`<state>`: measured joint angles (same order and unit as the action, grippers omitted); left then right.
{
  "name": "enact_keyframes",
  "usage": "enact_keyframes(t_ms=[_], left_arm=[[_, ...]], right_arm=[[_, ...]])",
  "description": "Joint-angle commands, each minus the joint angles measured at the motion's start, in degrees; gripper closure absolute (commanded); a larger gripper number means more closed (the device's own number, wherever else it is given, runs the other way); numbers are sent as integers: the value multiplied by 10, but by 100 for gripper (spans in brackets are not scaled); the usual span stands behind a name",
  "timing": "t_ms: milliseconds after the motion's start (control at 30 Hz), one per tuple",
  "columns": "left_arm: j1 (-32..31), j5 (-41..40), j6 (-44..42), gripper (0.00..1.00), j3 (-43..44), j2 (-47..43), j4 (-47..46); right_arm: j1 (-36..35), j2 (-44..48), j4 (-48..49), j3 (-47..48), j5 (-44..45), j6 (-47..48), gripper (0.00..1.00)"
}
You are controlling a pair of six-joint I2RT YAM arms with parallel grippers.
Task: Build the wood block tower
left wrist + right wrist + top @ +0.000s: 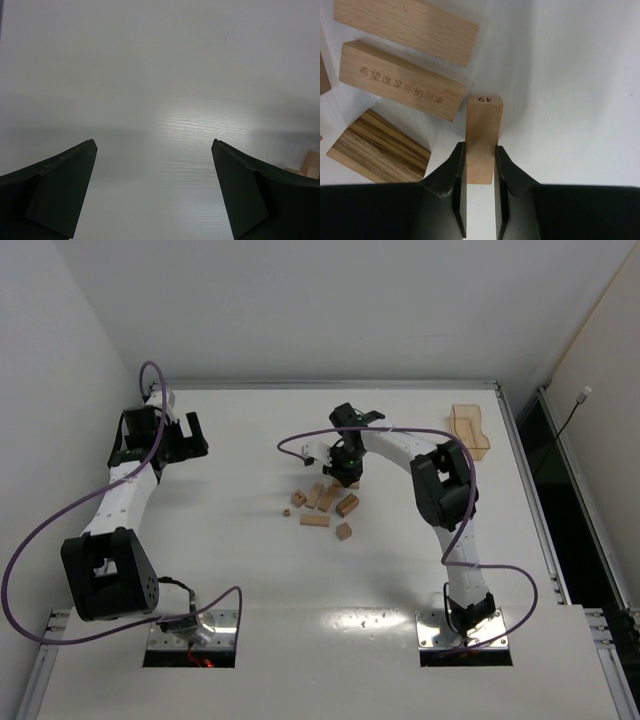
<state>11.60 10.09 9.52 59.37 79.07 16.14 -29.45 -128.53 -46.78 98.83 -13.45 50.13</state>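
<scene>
Several light-tan wood blocks lie scattered flat on the white table near its middle; no stack shows. My right gripper is down at the far edge of this cluster. In the right wrist view it is shut on a short wood block marked "49", the fingers clamping its two sides. Beside it lie a block with engraved characters, a plain bar and a striped block. My left gripper is open and empty at the far left, over bare table.
A translucent amber plastic tray stands at the far right of the table. A corner of a wood block shows at the right edge of the left wrist view. Purple cables loop over both arms. White walls enclose the table.
</scene>
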Motion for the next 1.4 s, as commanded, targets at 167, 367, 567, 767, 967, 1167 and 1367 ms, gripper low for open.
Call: enact_keyframes(t_ms=[167, 367, 567, 767, 967, 1167, 1367], left_arm=[[-21, -43, 11, 0, 10, 6, -23], [-70, -70, -8, 0, 5, -13, -28], [-76, -63, -8, 0, -1, -13, -28], [-86, -68, -8, 0, -7, -18, -45], [-86, -56, -13, 0, 12, 4, -32], [-86, -45, -13, 0, 23, 16, -32], [-86, -52, -13, 0, 47, 39, -32]], right_arm=[[6, 20, 9, -43, 30, -36, 100], [24, 59, 50, -101, 58, -80, 100], [35, 115, 79, -94, 47, -126, 81], [64, 140, 174, -18, 69, -261, 51], [116, 52, 217, 125, 21, -322, 30], [167, -86, 217, 319, -53, -388, 26], [168, -159, 294, 340, 57, -527, 30]])
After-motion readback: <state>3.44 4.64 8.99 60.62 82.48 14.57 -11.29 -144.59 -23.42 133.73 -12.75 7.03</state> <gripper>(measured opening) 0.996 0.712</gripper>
